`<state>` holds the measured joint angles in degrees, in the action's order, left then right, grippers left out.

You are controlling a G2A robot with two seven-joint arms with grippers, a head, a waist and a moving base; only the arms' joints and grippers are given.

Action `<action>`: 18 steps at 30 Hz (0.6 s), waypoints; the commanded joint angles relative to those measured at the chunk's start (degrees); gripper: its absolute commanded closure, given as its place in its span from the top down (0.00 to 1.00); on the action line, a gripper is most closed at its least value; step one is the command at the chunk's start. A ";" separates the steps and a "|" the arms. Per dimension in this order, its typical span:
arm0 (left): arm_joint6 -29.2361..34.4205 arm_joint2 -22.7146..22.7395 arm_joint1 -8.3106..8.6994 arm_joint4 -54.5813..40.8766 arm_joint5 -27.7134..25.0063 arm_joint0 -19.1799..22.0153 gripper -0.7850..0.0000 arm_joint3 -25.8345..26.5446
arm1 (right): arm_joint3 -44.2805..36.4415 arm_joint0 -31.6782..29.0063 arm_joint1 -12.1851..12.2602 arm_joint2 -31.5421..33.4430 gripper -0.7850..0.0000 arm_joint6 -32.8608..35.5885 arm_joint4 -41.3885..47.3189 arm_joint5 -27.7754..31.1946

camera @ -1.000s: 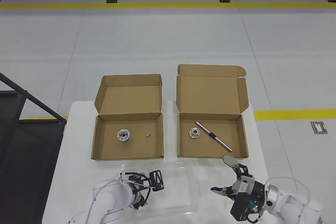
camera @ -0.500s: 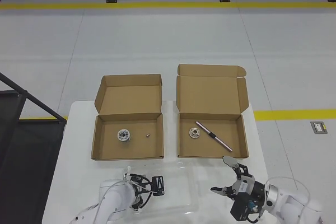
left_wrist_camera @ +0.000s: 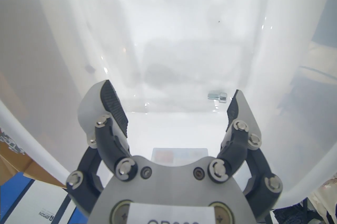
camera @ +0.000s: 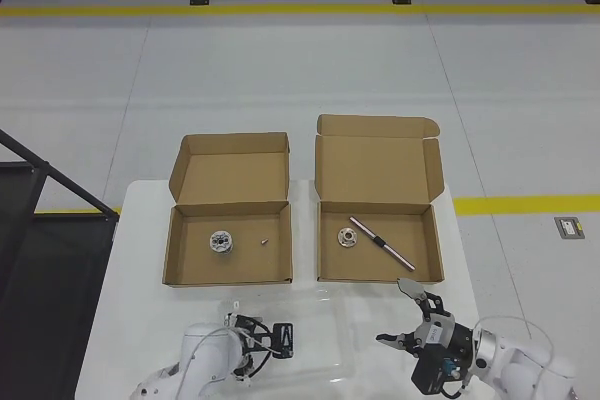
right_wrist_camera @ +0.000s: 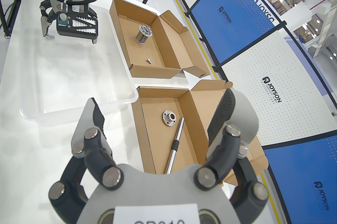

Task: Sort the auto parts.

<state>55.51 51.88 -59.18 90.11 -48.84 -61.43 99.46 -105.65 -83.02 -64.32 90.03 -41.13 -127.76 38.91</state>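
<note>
My left gripper (left_wrist_camera: 171, 93) is open, low inside a clear plastic tray (left_wrist_camera: 184, 11). A small metal bolt (left_wrist_camera: 217, 97) lies on the tray floor just beside one fingertip. In the top view this gripper (camera: 278, 340) sits at the tray's (camera: 320, 345) left end. My right gripper (camera: 395, 312) is open and holds nothing, right of the tray and in front of the right cardboard box (camera: 380, 268). That box holds a flange (camera: 347, 237) and a steel rod (camera: 382, 243). The left box (camera: 242, 262) holds a gear-like part (camera: 220, 240) and a tiny screw (camera: 265, 240).
Both boxes stand side by side behind the tray with their lids folded back. The white table (camera: 140, 290) has bare room left of the boxes. A black frame (camera: 20, 160) stands past the table's left edge.
My left gripper has sunk lower into the tray. The right arm has kept still.
</note>
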 commanded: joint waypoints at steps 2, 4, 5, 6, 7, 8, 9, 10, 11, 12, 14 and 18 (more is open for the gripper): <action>-1.50 -0.66 0.22 0.72 -1.44 0.80 1.00 -1.03 | 0.00 0.00 0.00 0.00 1.00 0.00 0.00 0.00; -2.26 -1.23 0.38 1.20 -2.20 1.26 1.00 -1.48 | 0.00 0.00 0.00 0.00 1.00 0.00 0.00 0.00; -2.56 -1.48 0.46 1.32 -2.49 1.47 1.00 -1.73 | 0.00 0.00 0.00 0.00 1.00 0.00 0.00 0.00; -2.62 -1.79 0.53 1.67 -2.56 1.66 1.00 -1.95 | 0.00 0.00 0.00 0.00 1.00 0.00 0.00 0.00; -2.65 -2.24 0.58 2.02 -2.59 1.77 1.00 -2.14 | 0.00 0.00 0.00 0.00 1.00 0.00 0.00 0.00; -2.91 -2.76 0.64 2.24 -2.84 1.92 1.00 -2.34 | 0.00 0.00 0.00 0.00 1.00 0.00 0.00 0.00; -3.10 -3.11 0.71 2.47 -3.03 2.17 1.00 -2.46 | 0.00 0.00 0.00 0.00 1.00 0.00 0.00 0.00; -3.28 -3.48 0.78 2.72 -3.22 2.39 1.00 -2.58 | 0.00 0.00 0.00 0.00 1.00 0.00 0.00 0.00; -3.51 -3.87 0.87 3.03 -3.45 2.59 1.00 -2.76 | 0.00 0.00 0.00 0.00 1.00 0.00 0.00 0.00; -3.57 -4.10 0.95 3.14 -3.51 2.77 1.00 -2.91 | 0.00 0.00 0.00 0.00 1.00 0.00 0.00 0.00; -3.72 -4.54 1.09 3.13 -3.66 3.09 1.00 -3.04 | 0.00 0.00 0.00 0.00 1.00 0.00 0.00 0.00; -3.86 -5.22 1.44 3.15 -3.80 3.72 1.00 -3.29 | 0.00 0.00 0.00 0.00 1.00 0.00 0.00 0.00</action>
<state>51.56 46.72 -57.82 93.21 -52.73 -57.86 96.21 -105.65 -83.02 -64.32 90.03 -41.13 -127.76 38.91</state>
